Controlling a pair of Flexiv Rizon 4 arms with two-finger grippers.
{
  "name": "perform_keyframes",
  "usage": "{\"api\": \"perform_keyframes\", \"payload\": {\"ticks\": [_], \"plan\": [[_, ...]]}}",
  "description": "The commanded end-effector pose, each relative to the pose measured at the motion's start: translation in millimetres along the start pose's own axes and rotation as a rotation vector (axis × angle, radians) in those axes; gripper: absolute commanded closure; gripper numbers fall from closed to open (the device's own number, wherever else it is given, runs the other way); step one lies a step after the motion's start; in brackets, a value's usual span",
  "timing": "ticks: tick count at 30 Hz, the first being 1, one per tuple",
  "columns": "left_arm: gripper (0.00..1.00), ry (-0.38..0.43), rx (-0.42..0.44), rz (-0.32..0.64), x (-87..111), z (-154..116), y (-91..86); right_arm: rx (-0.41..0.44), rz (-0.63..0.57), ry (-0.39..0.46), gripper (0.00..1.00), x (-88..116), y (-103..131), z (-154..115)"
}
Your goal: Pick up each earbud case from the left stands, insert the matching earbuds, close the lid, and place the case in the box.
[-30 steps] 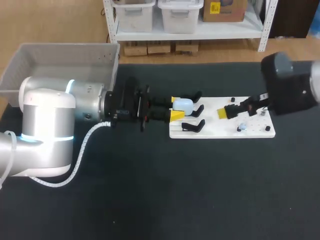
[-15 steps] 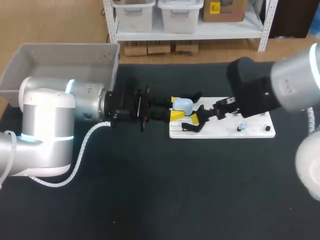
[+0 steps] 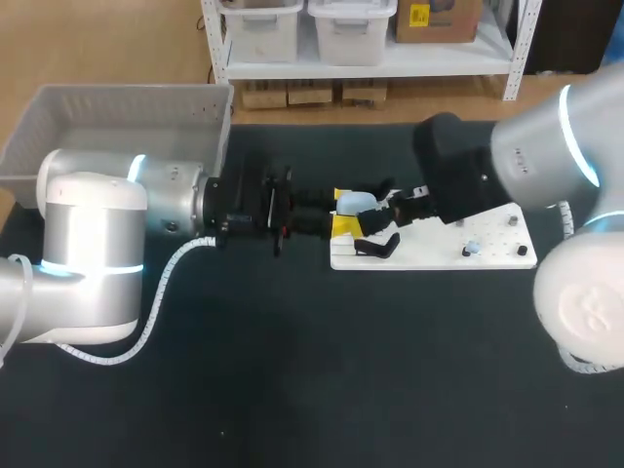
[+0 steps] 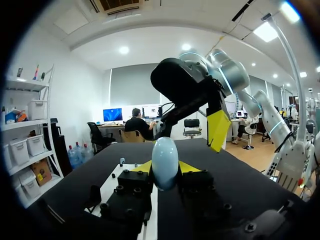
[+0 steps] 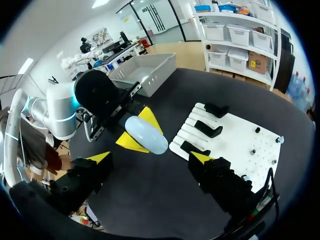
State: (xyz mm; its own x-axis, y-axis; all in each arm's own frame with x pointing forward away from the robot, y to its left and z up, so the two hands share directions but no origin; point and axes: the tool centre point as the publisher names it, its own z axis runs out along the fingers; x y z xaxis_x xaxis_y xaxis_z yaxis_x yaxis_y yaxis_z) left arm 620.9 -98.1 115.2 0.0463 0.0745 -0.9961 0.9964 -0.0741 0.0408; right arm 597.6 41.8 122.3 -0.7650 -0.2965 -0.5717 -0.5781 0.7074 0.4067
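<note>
Earbud case (image 4: 165, 161), pale blue and egg-shaped, is clamped in our left gripper (image 3: 343, 214), one bright yellow tip pressed against each of its sides. We hold it raised above the black bench (image 3: 312, 370), at the stand end of the flat white board (image 3: 429, 255). From the left wrist view it stands upright between the two tips. We cannot tell from any view whether its lid is up or down.

Our left arm (image 3: 93, 253) comes in low and level from the left, its wrist stretched out towards the board. Our right arm (image 3: 546, 156) comes in from the right and crosses over the board. Its gripper (image 5: 151, 157) is spread wide, the two yellow tips well apart with nothing between them, and it hangs above the earbud case without touching it. In the left wrist view one of its yellow tips shows just beside and above the earbud case.

Three black stands (image 5: 207, 130) sit in a row along the board's end nearest the left gripper. At the board's opposite end lie a few small pieces (image 3: 471, 249), too small for us to tell what they are. A grey plastic bin (image 3: 117, 122) rests at the bench's far left corner, beyond our left arm.
</note>
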Motion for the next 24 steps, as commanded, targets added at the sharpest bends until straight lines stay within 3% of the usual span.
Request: {"api": "perform_keyframes", "payload": {"ticks": [1,24], "plan": [[1.00,-0.004,-0.006,0.004,1.0,0,-1.2,-0.011,0.001,0.006,0.00,-6,-3,8],[1.00,-0.004,-0.006,0.004,1.0,0,-1.2,-0.006,0.048,-0.003,0.00,-18,-22,10]]}}
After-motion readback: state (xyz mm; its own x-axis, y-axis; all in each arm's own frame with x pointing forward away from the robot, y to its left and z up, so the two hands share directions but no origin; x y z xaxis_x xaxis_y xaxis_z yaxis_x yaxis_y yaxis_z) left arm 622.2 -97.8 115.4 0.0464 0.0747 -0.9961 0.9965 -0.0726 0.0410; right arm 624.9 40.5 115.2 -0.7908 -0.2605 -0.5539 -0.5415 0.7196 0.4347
